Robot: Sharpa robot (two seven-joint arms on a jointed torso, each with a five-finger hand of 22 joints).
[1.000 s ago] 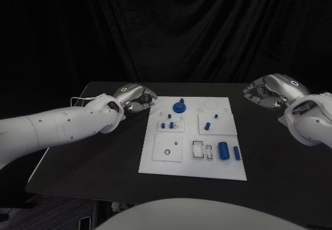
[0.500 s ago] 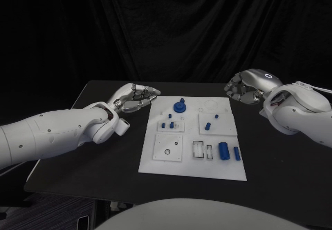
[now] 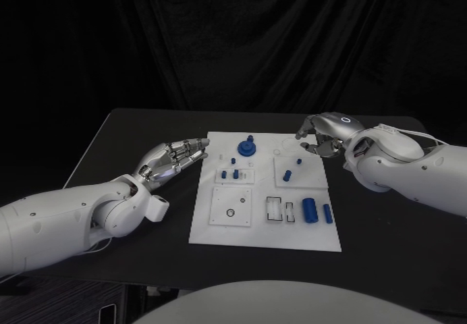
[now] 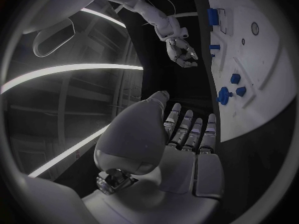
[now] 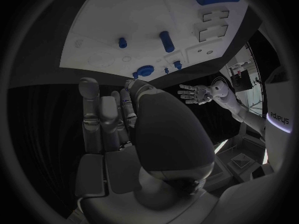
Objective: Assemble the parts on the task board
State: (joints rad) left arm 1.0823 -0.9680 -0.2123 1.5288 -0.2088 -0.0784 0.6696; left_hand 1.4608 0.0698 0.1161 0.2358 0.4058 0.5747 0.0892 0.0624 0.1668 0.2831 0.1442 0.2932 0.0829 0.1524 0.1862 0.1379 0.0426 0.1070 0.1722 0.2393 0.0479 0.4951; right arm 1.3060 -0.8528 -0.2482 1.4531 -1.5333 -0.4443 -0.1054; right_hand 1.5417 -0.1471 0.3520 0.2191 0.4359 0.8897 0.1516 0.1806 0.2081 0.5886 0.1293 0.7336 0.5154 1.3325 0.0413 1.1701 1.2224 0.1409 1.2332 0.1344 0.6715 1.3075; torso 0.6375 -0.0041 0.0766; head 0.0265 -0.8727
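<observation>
The white task board lies mid-table. Blue parts stand on it: a round knobbed piece at the far edge, small pegs on the left, a peg on the right, and a thick cylinder beside a slimmer one nearer me. My left hand hovers flat at the board's left edge, fingers stretched out, holding nothing. My right hand hangs over the board's far right corner, empty, fingers loosely bent. The left wrist view shows the board and my right hand; the right wrist view shows the board and my left hand.
A black ring marks a square plate on the board's near left. Two rectangular slots lie beside the thick cylinder. The black table has bare room on both sides of the board. Dark curtains hang behind.
My left hand has uncurled into a flat open pose beside the board's left edge. My right hand has swung in from the right to the board's far right corner.
</observation>
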